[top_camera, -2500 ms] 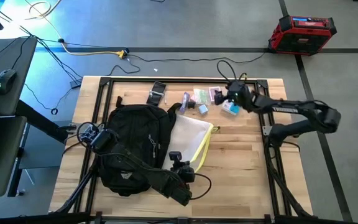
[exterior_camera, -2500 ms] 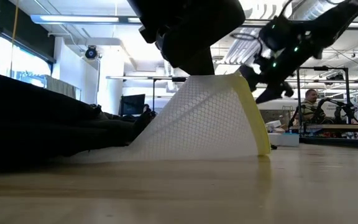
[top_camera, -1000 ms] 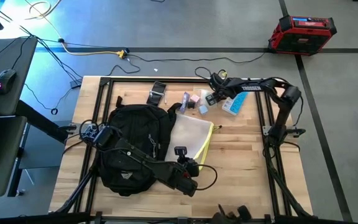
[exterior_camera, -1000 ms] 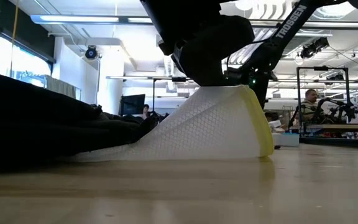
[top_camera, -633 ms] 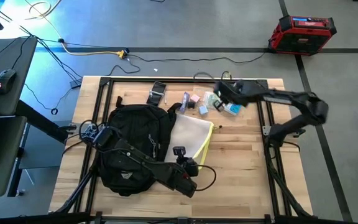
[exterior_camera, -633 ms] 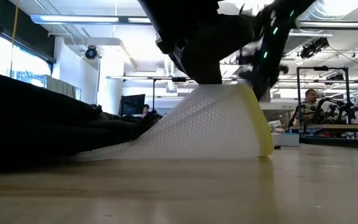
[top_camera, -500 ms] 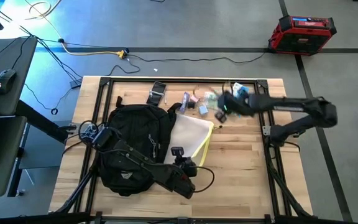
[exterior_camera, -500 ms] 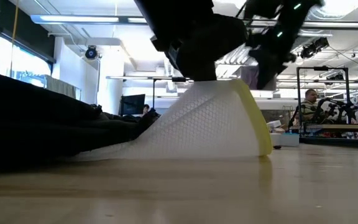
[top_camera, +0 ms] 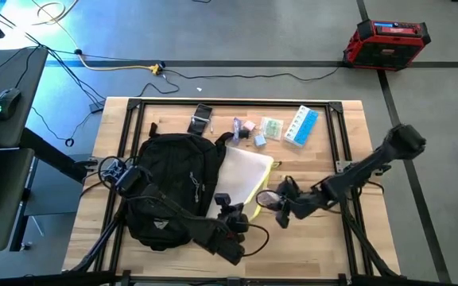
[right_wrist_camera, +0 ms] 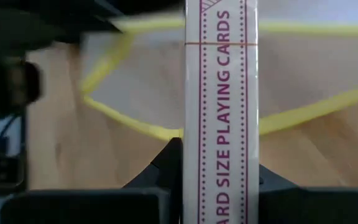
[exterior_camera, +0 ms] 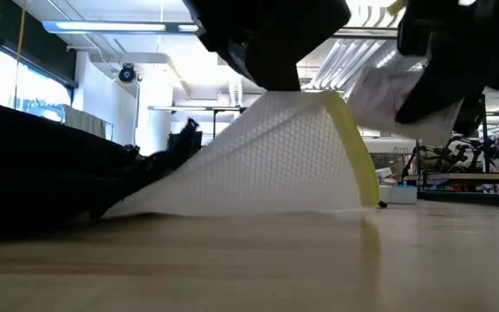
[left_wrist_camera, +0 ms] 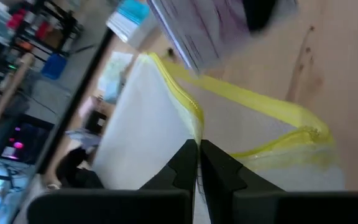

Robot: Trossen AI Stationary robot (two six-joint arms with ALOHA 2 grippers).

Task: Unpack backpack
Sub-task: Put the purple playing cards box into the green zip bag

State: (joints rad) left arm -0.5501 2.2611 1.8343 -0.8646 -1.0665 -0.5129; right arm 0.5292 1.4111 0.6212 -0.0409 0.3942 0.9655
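A light wooden table [top_camera: 308, 238] with a black metal frame is seen from above. A big black backpack [top_camera: 173, 171] is laid on the left part of it. A see-through pouch with yellow trim [top_camera: 245, 176] is set just beside the backpack, with one edge lifted off the wood. Small things are spread along the far edge: a black and white item [top_camera: 200, 119], a purple packet [top_camera: 237, 131], a pink packet [top_camera: 249, 125], a small blue block [top_camera: 259, 140], a green packet [top_camera: 272, 128] and a blue pill strip [top_camera: 300, 125].
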